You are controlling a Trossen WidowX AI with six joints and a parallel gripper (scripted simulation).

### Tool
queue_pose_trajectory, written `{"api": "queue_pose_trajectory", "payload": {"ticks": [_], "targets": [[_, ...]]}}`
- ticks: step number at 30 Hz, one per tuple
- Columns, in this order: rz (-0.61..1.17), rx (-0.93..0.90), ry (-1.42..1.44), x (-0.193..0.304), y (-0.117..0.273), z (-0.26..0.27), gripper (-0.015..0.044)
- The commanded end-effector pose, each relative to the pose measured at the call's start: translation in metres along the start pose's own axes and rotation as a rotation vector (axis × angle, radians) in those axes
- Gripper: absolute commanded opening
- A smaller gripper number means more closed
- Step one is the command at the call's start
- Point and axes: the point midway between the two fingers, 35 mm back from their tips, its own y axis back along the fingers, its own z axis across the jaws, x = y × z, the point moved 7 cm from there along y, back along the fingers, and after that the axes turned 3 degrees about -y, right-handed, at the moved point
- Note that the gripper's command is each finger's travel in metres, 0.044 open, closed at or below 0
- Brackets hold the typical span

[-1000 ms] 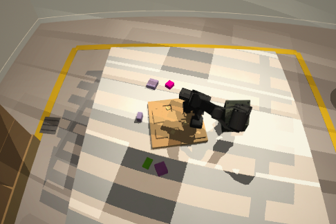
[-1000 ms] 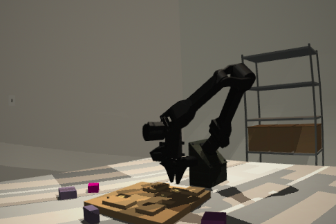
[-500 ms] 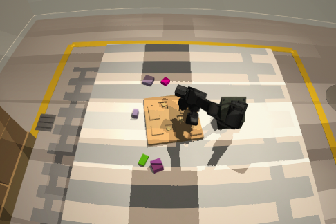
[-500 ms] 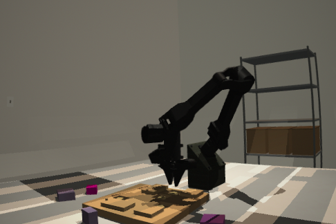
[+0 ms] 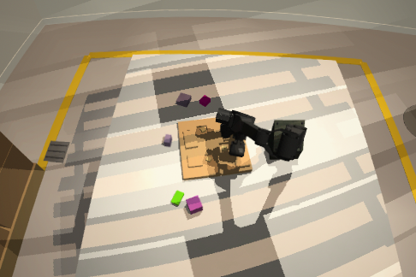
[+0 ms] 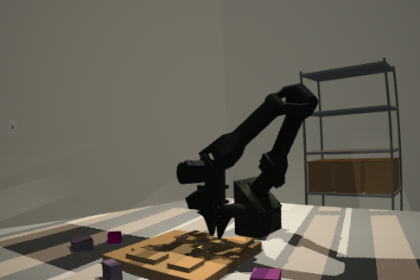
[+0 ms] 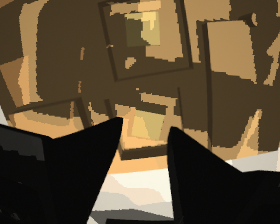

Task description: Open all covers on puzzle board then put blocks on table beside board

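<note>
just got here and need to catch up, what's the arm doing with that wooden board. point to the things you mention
The black arm has its jaws low over the puzzle board [image 5: 194, 153] [image 6: 147, 257], standing apart with nothing visible between them, above a small yellowish square [image 7: 148, 125]. No block is being carried. Five blocks lie off the board, among them a lime green one [image 5: 177, 197] and a magenta one [image 5: 194, 204] [image 6: 265, 274].

Top and exterior views share puzzle board [image 5: 194, 153] [image 6: 160, 264]; wrist close.

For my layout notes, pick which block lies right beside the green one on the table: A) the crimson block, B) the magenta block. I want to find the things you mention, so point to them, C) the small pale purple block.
B: the magenta block [image 5: 194, 204] [image 6: 265, 274] lies just beside the green block [image 5: 177, 197], both off the board [image 5: 185, 173] [image 6: 117, 257].
</note>
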Motion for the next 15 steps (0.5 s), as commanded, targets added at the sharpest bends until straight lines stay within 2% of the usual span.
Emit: {"api": "queue_pose_trajectory", "payload": {"ticks": [1,15], "targets": [[0.011,-0.004,-0.013,0.0027,-0.0058,-0.0015,0.0144],[0.012,-0.004,-0.013,0.0029,-0.0083,-0.0014,0.0144]]}}
